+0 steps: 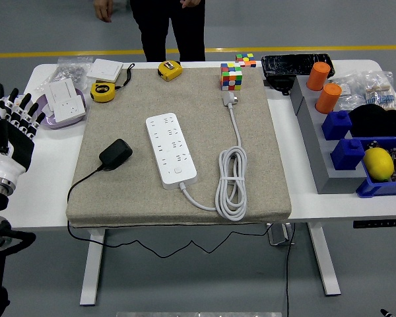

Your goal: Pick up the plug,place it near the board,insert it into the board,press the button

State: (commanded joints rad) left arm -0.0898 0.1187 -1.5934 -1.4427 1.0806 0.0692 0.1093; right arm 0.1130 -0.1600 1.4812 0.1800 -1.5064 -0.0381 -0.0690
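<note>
The plug (116,154) is a small black adapter block with rounded corners and a matte shell, lying flat on the beige mat (264,165) at about nine o'clock from the mat's centre. Its long axis runs diagonally, from lower left to upper right, toward roughly two o'clock; a thin black cable (83,181) leaves its lower-left end, curves toward seven o'clock and drops over the mat's near edge. Its prongs cannot be made out.

The board (171,147), a white power strip with several rows of sockets and a button near its lower end, lies just to the plug's right, apart from it. Its long axis runs from about eleven o'clock to five o'clock, and its thick white cord (231,181) leaves the lower end and coils at the right.

The left hand (12,129) is raised at the table's left edge, at nine o'clock, fingers spread wide and pointing up, holding nothing, well apart from the plug.
</note>
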